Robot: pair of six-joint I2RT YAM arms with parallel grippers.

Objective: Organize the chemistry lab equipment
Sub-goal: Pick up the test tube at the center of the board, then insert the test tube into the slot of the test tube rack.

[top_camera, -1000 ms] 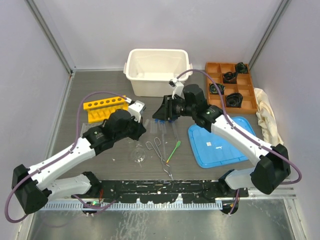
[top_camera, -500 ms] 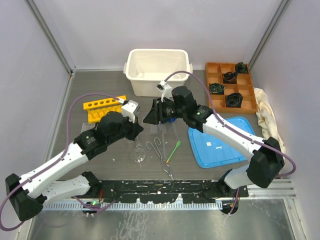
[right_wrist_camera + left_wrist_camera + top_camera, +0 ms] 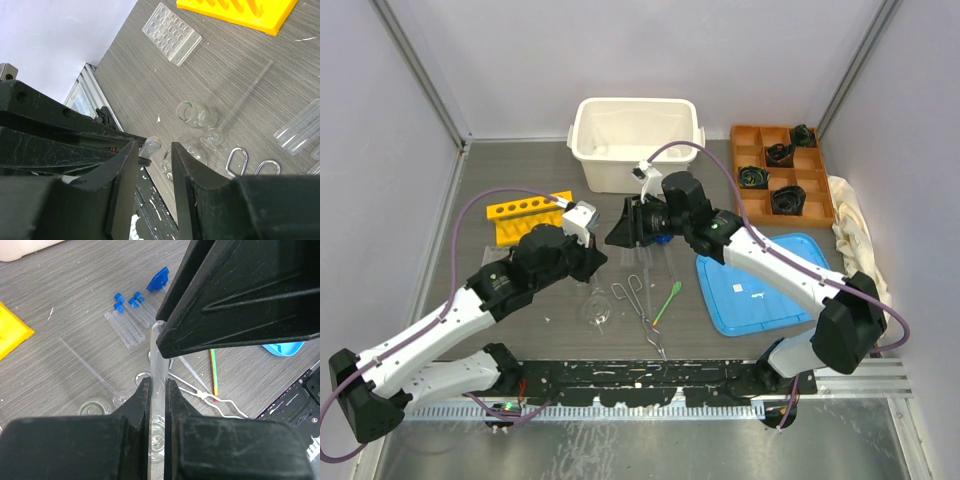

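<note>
My left gripper is shut on a clear glass test tube and holds it above the table. My right gripper is open, its jaws on either side of the tube's rounded end without closing on it. In the top view the two grippers meet near the table's middle, left, right. Below lie blue-capped test tubes, the cylinder's blue base, metal tongs, a green spatula and small flasks. The yellow rack and the clear plastic rack stand at the left.
A white tub stands at the back centre. An orange compartment tray with black objects is at the back right, with a cream cloth beside it. A blue lid lies on the right. A long-necked glass piece lies by the flasks.
My right gripper has swung left to meet the left gripper, and its jaws now straddle the tube's end. The left gripper stayed almost in place with the tube.
</note>
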